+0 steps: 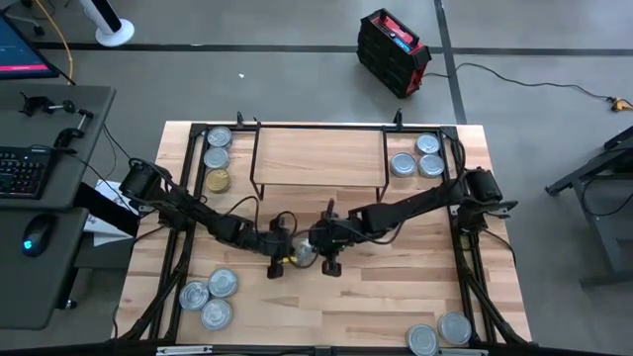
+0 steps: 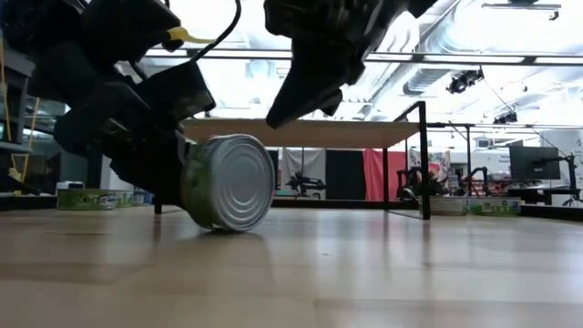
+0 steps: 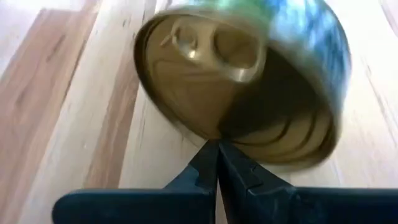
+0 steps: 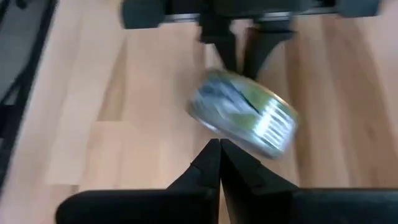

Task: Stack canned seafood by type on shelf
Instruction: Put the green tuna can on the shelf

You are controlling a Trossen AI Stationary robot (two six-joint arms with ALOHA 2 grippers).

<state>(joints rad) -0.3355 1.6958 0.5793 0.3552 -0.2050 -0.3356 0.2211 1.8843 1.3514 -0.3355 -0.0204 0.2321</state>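
1 tilted tin (image 2: 228, 182) between claws

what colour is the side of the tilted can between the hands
Green and blue label on the can, clearest in the left wrist view.

Tin between the arms (image 1: 303, 254): from above I see only a sliver of it, the two arms covering most of it, just in front of the shelf (image 1: 318, 156).
Same tin, wrist views: smeared in both; I cannot read its label.
Left gripper (image 3: 217, 163): its body runs off the picture's edge, and I cannot tell whether its fingertips touch the tin.
Arms, table-height view: cut off at the top edge; dark masses above the tin.
Far tins (image 2: 86, 198): beside the shelf legs, too small for me to tell type.
Front tins (image 1: 438, 336): at the surface's near edge, one partly cropped.
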